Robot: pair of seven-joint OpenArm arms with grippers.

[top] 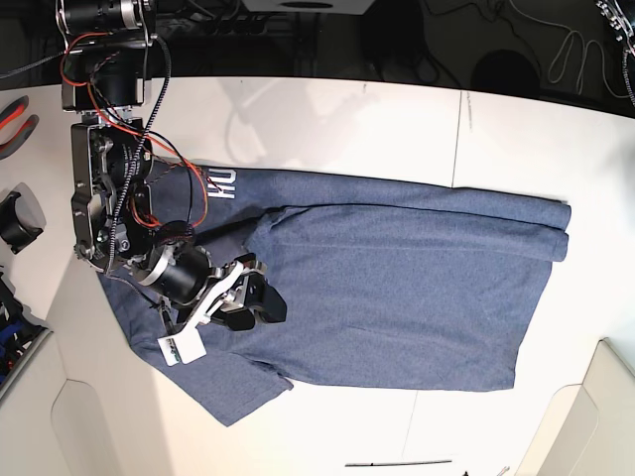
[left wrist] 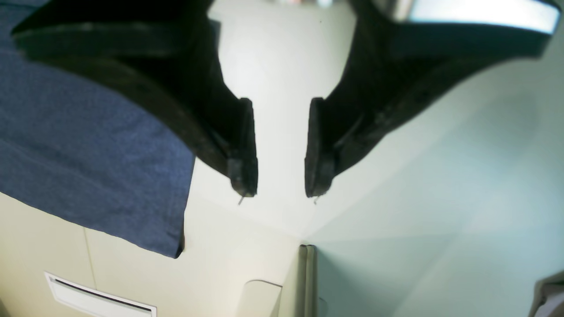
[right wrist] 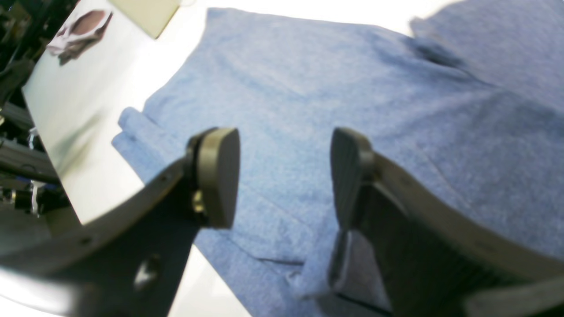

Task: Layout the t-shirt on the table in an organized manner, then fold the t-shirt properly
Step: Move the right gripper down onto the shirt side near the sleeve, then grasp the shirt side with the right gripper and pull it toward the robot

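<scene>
- The t-shirt [top: 397, 288] lay spread across the middle of the white worktop [top: 327, 119], slate-blue side up, its hem end folded into a rolled edge at the base view's right.
- Only a scrap of white lettering [top: 224, 184] showed near the robot's right arm; the rest of the print was hidden by fabric.
- The right tool [right wrist: 284, 176] hung well above the shirt with its jaws wide apart and nothing between them; blue cloth filled the gap behind.
- One sleeve [top: 223, 392] stuck out toward the near edge. The other was folded back onto the shirt beside the right arm.
- The right tool's pads [right wrist: 218, 174] were clear of the cloth, though that wrist view was blurred.
- The left tool [left wrist: 280, 147] stood open over bare worktop, holding nothing, with a corner of the shirt [left wrist: 88, 154] off to one side.
- Only a bit of the left arm appeared in the base view, at the right edge.
- A raised white corner panel [top: 605, 407] was cut off by the frame edge.
</scene>
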